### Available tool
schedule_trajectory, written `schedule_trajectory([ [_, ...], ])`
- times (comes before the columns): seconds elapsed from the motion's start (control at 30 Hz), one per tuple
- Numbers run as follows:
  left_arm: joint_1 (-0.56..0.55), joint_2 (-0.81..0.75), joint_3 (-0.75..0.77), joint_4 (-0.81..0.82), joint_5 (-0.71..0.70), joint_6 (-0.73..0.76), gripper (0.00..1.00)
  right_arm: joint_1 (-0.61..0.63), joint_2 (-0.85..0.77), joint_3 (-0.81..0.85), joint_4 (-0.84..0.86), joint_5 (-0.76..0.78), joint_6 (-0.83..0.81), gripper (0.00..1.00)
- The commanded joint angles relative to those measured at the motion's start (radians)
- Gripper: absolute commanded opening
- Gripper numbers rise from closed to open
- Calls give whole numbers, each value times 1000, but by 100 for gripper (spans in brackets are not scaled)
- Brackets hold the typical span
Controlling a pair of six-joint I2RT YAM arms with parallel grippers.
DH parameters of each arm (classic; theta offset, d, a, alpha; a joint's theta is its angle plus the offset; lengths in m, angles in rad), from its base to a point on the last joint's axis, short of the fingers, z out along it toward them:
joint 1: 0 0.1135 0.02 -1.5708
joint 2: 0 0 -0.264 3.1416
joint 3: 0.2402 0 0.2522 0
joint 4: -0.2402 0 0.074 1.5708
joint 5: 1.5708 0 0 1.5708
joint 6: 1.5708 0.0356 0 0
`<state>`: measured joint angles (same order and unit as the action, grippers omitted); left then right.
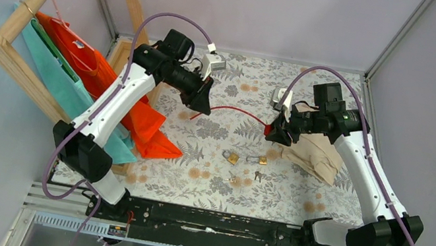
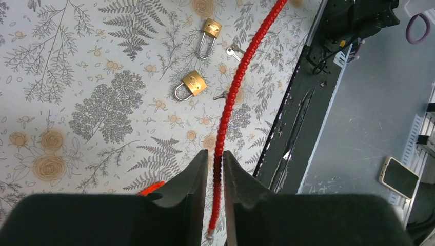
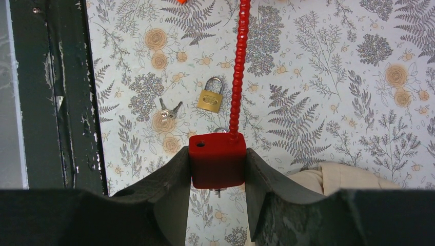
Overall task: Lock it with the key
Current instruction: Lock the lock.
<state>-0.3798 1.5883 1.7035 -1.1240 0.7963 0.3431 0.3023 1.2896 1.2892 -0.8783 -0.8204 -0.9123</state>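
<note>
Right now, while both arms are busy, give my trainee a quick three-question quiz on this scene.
1. True or false: the right gripper is empty.
2. What runs between the fingers of the left gripper? A) a blue rope B) the red cable C) a metal chain
3. How many brass padlocks lie on the table?
Key: 1 false, it clamps the red lock body; 2 B; 3 two.
</note>
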Motion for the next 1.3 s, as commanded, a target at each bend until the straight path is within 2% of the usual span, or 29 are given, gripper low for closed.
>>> schedule_trajectory([
  [0.0, -4, -7, 2, -26, 29, 18, 18, 11, -4, 10, 30, -14, -5, 0],
  [0.1, -7, -4, -8, -23, 78, 4, 8, 12, -3, 5, 49, -18, 14, 0],
  [0.17, -11, -8, -35, 31, 137, -63, 0, 12, -3, -4, 82, -30, 43, 0],
  [0.27, -33, -33, -119, 265, 195, -297, 0, 13, 9, -11, 153, -64, 108, 0],
  [0.5, -68, -35, -241, 846, 83, -843, 0, 22, 101, 11, 327, -149, 326, 0],
  [0.57, -73, -14, -252, 966, 61, -990, 0, 29, 123, 18, 353, -165, 370, 0],
  [0.63, -90, -7, -266, 1061, 17, -1062, 0, 30, 129, 6, 401, -182, 427, 0],
  [0.73, -129, -13, -288, 1178, -48, -1098, 0, 32, 114, -41, 504, -215, 527, 0],
  [0.87, -166, 31, -264, 1201, -77, -1101, 0, 32, 108, -78, 599, -267, 634, 0],
  [1.27, -184, 59, -358, 1293, -136, -1159, 0, 33, 84, -161, 802, -344, 828, 0],
])
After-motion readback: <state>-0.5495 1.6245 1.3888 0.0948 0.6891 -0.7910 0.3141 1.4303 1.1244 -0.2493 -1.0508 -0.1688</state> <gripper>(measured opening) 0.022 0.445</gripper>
